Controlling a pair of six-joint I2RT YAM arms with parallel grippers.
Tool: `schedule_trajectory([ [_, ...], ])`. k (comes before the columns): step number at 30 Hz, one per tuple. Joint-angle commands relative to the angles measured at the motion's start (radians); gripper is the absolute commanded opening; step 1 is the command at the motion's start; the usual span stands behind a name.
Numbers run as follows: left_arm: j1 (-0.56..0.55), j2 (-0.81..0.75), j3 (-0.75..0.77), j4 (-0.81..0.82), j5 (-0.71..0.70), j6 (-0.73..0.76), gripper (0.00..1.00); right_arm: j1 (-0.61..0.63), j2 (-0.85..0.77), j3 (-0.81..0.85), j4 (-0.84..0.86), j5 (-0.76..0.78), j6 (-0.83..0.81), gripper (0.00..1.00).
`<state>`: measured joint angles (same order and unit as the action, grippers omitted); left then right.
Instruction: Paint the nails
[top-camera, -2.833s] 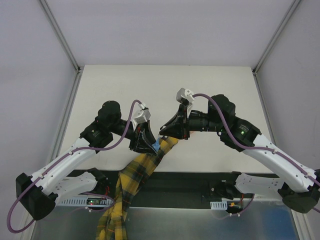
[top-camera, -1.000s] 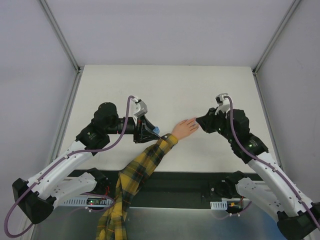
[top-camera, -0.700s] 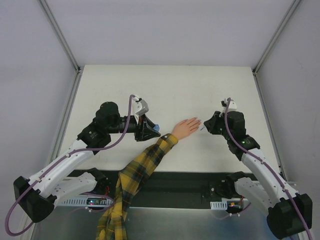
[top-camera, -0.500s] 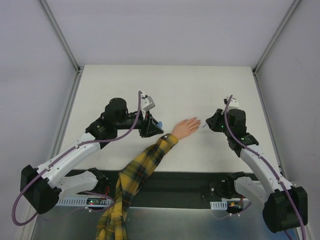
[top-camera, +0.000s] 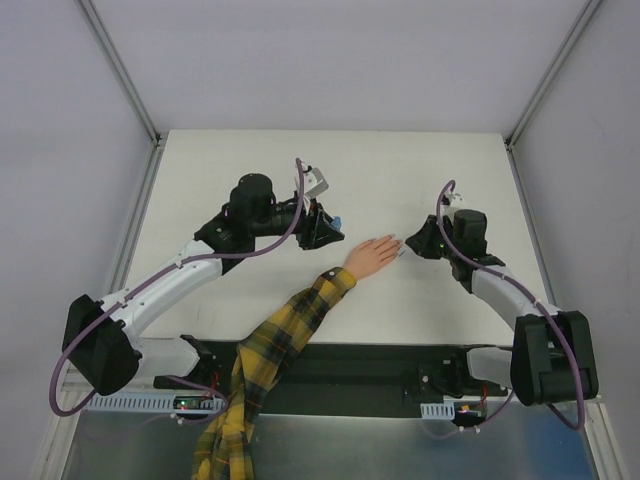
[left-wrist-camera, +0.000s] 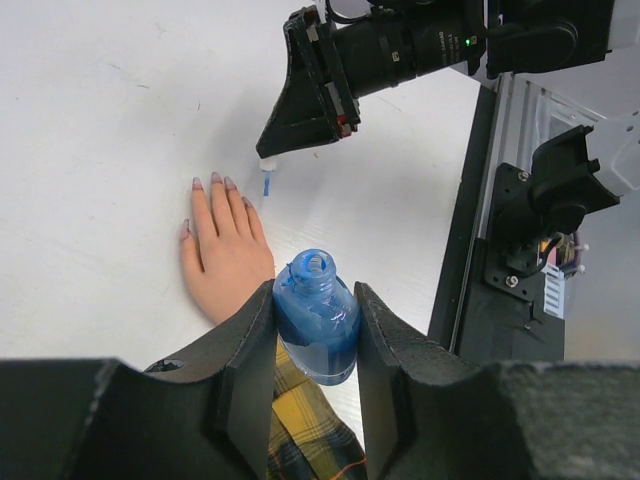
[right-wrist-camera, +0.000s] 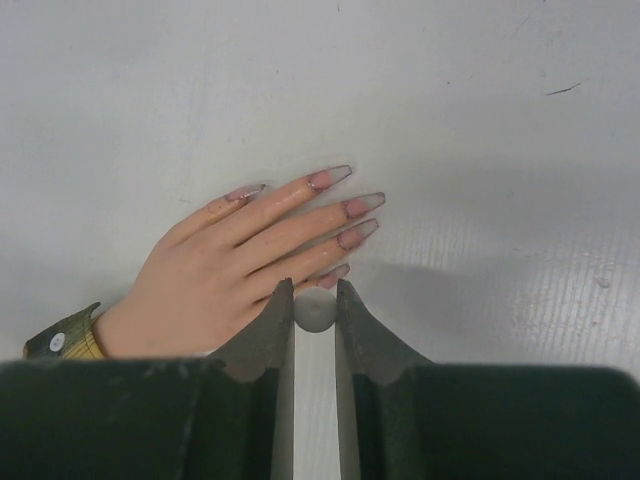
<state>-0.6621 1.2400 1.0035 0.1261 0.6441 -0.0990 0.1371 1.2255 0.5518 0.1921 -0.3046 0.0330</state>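
While L gripper (left-wrist-camera: 313, 296) is clamped on the polish bottle (left-wrist-camera: 318, 335), jaws only part closed w/ bottle body filling the gap, bottle sits upright, neck open, no cap on. Lower part of bottle shows between the fingers in L wrist view, and it's held up off the table (top-camera: 230, 160).

R gripper (right-wrist-camera: 313, 297) is nearly closed, pinching the white brush cap (right-wrist-camera: 313, 312). R wrist cam sees only the cap's round top; bristles hidden under it. L wrist cam does show the blue brush tip (left-wrist-camera: 267, 184) hanging below the cap, just beside the fingertips. Can't tell if it's touching a nail or the table.

Hand (right-wrist-camera: 235, 270) lies flat, palm down, fingers spread a bit, roughly mid-table, slightly toward the right and near edges, fingertips pointing at the right edge. Nails (right-wrist-camera: 342, 176) are long, pinkish w/ pale tips in R wrist view; little-finger nail is partly behind the R gripper finger. In top view nails are small but can be made out. Plaid sleeve (top-camera: 285, 335) runs from the wrist back over the near edge, cut off at frame bottom.

Grippers sit either side of the hand: L toward the left edge and slightly farther back, R at the fingertips.
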Motion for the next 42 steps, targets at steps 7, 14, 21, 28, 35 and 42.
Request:
schedule_trajectory([
  [7,-0.008,-0.037,-0.014,0.081,-0.006,0.047,0.00,-0.004,0.074,0.011,0.200,-0.050,-0.007,0.00],
  [14,-0.024,-0.028,-0.025,0.084,-0.004,0.045,0.00,-0.004,0.055,-0.004,0.187,-0.027,-0.011,0.01],
  [21,-0.027,-0.022,-0.020,0.089,-0.003,0.035,0.00,-0.004,0.089,0.007,0.175,-0.030,-0.018,0.00],
  [28,-0.027,-0.025,-0.020,0.095,0.011,0.025,0.00,-0.004,0.103,0.008,0.179,-0.027,-0.019,0.00],
  [35,-0.027,-0.030,-0.020,0.098,0.015,0.024,0.00,-0.004,0.123,0.016,0.182,-0.031,-0.016,0.00],
  [42,-0.027,-0.028,-0.022,0.098,0.017,0.024,0.00,-0.005,0.144,0.022,0.188,-0.042,-0.013,0.00],
])
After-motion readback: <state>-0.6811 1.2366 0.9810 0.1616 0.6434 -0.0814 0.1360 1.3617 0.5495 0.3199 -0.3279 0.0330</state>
